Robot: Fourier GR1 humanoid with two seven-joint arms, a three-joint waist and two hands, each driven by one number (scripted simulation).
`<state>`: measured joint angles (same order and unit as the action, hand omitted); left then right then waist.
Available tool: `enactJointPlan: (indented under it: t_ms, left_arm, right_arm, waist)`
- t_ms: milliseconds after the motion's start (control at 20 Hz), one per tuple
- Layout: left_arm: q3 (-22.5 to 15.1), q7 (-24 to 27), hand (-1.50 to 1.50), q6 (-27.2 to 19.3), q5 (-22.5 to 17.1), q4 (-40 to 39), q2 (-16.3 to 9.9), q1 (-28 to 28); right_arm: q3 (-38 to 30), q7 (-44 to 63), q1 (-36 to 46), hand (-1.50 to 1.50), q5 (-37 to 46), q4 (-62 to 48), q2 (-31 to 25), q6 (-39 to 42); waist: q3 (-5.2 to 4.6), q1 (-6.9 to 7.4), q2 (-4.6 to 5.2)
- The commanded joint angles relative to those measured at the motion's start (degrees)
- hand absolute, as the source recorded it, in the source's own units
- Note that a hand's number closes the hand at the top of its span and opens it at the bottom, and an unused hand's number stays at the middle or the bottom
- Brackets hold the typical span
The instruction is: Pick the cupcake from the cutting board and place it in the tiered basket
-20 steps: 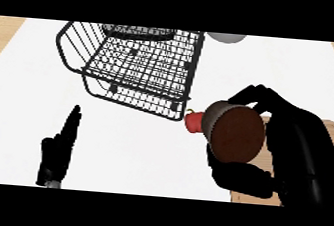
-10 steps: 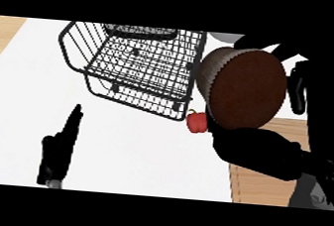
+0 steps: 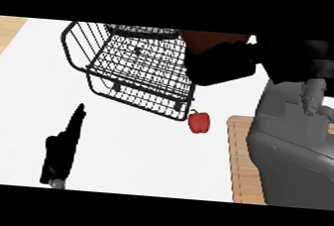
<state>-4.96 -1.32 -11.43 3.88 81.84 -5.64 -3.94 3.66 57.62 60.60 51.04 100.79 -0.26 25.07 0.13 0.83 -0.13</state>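
Now that our right hand has swung up from the board to the basket rim, release looks close. It curls over a brown sliver, likely the cupcake. We see nothing in the basket. Our left hand rests open; a pepper lies beside the basket.

The black wire tiered basket filled the upper middle of the white counter, with a red pepper just beside its near corner. The right hand and grey forearm blocked the basket's right side and covered much of the cutting board. Bare counter lay open between the pepper and the left hand, resting at lower left.
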Motion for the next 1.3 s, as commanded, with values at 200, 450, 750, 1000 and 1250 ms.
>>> enactJointPlan:
  t_ms: [200,450,750,1000,1250]
  left_arm:
    - [0.43,-0.92,0.00,1.71,-0.75,0.60,-0.58,-1.42]
    - [0.13,1.49,0.00,0.18,0.34,-4.16,1.64,0.01]
    - [-0.48,-0.84,0.00,0.67,0.83,-1.69,1.29,-0.37]
    - [-0.33,1.12,0.00,1.07,0.99,-2.26,1.17,-1.21]
    - [-0.28,-1.17,0.00,1.02,0.96,0.21,0.88,-0.32]
  right_arm:
    - [-0.28,-5.47,4.67,1.50,-0.32,-19.61,0.25,-11.36]
    - [2.29,-8.09,7.27,1.50,-1.29,-31.01,0.25,-16.78]
    - [2.73,-8.96,11.43,1.50,-0.35,-42.29,0.25,-21.38]
    - [3.75,-15.07,9.43,1.50,-2.30,-52.53,0.26,-30.89]
    - [3.24,-15.65,5.40,-1.50,-17.19,-51.93,0.26,-40.94]
  waist:
    - [-0.17,0.24,0.26]
    - [-0.19,0.59,0.45]
    - [-0.18,0.58,0.35]
    - [-0.17,0.89,0.56]
    - [-0.12,2.05,0.61]
